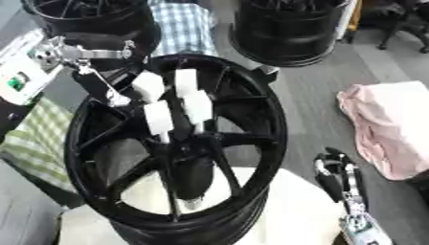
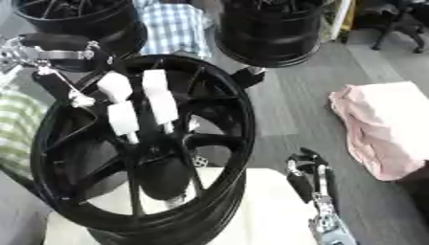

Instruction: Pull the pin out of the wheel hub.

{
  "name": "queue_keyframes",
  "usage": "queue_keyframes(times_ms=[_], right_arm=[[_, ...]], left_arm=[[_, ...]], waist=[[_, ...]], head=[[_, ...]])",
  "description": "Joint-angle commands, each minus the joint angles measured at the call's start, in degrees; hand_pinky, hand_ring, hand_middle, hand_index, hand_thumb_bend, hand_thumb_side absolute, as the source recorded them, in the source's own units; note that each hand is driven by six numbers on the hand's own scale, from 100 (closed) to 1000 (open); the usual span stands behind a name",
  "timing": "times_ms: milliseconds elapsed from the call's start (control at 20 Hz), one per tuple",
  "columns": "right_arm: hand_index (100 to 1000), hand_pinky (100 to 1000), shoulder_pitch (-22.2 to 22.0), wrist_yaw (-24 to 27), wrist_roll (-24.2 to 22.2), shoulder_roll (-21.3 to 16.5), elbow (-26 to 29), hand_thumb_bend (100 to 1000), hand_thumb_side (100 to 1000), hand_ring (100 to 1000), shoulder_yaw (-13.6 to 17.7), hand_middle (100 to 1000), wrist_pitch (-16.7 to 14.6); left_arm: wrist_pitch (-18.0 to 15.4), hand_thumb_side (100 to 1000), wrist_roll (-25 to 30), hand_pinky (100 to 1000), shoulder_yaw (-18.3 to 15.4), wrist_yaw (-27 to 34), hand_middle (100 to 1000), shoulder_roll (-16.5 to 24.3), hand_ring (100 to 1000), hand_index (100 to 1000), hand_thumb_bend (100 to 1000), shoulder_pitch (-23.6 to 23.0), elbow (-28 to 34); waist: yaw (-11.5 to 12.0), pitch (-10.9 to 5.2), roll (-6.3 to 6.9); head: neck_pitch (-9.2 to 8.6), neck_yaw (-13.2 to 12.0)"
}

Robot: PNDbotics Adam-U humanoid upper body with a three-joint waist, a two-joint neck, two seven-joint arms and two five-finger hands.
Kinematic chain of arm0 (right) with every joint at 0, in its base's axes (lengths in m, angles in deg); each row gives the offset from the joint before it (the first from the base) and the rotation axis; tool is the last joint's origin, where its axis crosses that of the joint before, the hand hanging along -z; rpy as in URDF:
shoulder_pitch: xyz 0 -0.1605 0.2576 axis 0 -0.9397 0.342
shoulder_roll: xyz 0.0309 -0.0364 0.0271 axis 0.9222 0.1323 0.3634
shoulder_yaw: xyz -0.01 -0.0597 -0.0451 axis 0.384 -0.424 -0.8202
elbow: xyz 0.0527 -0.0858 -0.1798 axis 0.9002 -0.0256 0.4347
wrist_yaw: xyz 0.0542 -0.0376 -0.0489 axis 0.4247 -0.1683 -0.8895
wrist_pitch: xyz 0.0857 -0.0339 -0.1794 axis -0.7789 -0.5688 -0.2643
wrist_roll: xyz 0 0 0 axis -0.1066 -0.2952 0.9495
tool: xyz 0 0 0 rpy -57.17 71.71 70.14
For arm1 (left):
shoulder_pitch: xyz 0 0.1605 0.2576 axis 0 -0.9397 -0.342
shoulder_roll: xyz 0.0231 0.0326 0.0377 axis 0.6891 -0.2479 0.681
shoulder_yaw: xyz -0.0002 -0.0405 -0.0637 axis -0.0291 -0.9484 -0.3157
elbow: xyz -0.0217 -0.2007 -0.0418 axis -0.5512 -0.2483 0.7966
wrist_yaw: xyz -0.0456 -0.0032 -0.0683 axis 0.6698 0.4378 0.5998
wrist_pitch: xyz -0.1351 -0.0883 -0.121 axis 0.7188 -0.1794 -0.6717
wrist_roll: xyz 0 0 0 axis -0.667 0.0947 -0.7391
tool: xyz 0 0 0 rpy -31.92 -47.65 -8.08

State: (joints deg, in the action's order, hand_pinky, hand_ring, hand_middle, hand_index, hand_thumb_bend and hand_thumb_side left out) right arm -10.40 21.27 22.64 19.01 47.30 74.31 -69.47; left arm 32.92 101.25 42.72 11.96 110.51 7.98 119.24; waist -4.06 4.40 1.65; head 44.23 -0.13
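Wheel hub (image 1: 180, 158) is the reference: big black spoked rim, tilted, sitting on a pale cushion (image 1: 285, 210).

Left hand (image 1: 172, 103) is over the rim's upper centre, fingers (image 1: 157, 117) reaching down toward the white-capped pins at the hub middle. They look partly curled; can't tell if they're closed on anything. The pin itself I can pick out: the upper-left white-capped one, right at those fingers.

Risks:
- The rim isn't clamped, only resting on soft padding. An off-axis pull could rock or slide it rather than free the pin.
- If the fingers aren't firmly closed on the pin's white cap, they may slip off.
- Spokes crowd the fingers; a sideways withdrawal could snag.

Around the rim:
- Two more black rims behind it, one rear-left (image 1: 88, 16), one rear-right (image 1: 289, 31). Neither blocks the pull.
- Pink cloth (image 1: 389, 129) on the floor well right, clear.
- Checked fabric (image 1: 184, 26) behind, between the rear rims.
- Right hand (image 1: 339, 174) low right of the rim, idle, fingers up and relaxed, holding nothing.
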Motion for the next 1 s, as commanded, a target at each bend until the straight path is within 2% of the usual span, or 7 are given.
queue_keyframes(times_ms=[50,350,650,850,1000], right_arm=[[818,752,0.5,-0.3,0.0,-0.4,0.8,100,525,613,0.1,671,0.0],[818,752,0.4,-0.3,0.1,-0.3,0.7,100,526,613,0.1,671,0.0],[818,752,0.2,-0.3,0.3,-0.4,0.7,100,525,613,0.4,671,0.0],[818,752,0.0,-0.2,0.6,-0.4,0.8,100,525,613,0.6,671,0.1],[818,752,-0.1,-0.2,0.8,-0.4,0.8,100,526,613,0.8,671,0.2]], left_arm=[[-12.1,100,13.2,802,-2.0,1.2,415,2.0,684,536,100,1.7,0.4],[-10.2,100,13.2,803,-5.6,3.8,416,3.5,685,537,100,2.0,1.1],[-6.8,100,13.2,808,-13.7,6.5,420,8.6,690,542,100,0.8,3.7],[-4.1,100,13.2,806,-20.3,8.7,429,14.0,691,550,100,-3.5,5.9],[-1.9,102,13.2,804,-25.5,10.9,458,17.7,698,580,100,-9.8,7.2]], waist=[[0.1,-0.88,-0.04],[0.2,-0.88,-0.09],[0.8,-1.0,-0.05],[1.3,-1.1,-0.06],[1.8,-1.14,-0.17]], head=[[-0.36,0.1],[-0.38,0.2],[-0.41,0.7],[-0.54,1.3],[-0.54,1.7]])
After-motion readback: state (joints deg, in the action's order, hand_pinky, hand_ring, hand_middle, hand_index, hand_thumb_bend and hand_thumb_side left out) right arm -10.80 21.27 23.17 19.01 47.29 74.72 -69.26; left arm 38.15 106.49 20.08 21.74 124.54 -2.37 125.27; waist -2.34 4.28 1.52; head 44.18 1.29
